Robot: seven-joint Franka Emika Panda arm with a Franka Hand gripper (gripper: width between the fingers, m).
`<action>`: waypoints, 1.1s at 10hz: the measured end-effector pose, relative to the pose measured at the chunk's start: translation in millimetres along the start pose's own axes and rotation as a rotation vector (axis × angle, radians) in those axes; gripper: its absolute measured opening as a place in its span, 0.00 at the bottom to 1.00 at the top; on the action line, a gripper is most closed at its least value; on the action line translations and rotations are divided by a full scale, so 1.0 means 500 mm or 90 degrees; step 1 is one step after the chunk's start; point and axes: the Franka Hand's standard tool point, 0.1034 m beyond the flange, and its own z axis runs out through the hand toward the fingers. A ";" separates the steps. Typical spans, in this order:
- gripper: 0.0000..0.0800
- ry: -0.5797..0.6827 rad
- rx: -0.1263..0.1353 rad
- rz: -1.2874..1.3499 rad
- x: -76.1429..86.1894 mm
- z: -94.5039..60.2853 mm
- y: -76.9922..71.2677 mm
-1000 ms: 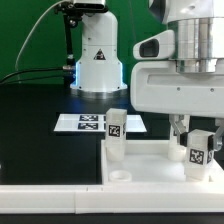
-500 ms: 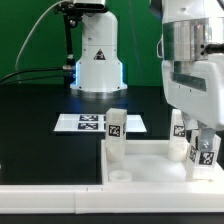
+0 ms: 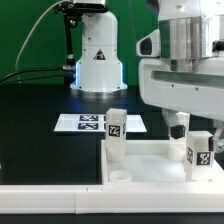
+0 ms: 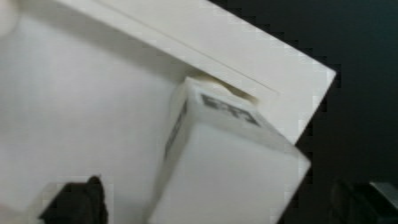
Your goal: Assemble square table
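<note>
Exterior view: the white square slab (image 3: 150,160), with raised rim and a round corner hole (image 3: 120,176), lay on the black table (image 3: 40,130) in front of the marker board (image 3: 85,123). Three short blocky white legs bearing black-and-white tags stood upright on it, one (image 3: 116,135) at the exterior view's left, two (image 3: 199,155) at the right. The gripper (image 3: 183,125) hung above the front right leg, its jaws spread wide and empty

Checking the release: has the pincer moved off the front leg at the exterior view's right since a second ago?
No. The pincer has only opened; the leg stands free on the square table.
</note>
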 end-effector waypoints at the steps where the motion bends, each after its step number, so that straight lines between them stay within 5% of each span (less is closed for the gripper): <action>1: 0.80 -0.002 0.000 -0.036 -0.006 0.002 -0.002; 5: 0.81 0.001 -0.001 -0.185 -0.001 0.002 0.000; 7: 0.81 0.034 -0.002 -0.432 -0.008 0.008 -0.009; 9: 0.80 0.034 -0.002 -0.394 -0.006 0.008 -0.008; 11: 0.35 0.034 0.000 -0.350 -0.006 0.008 -0.008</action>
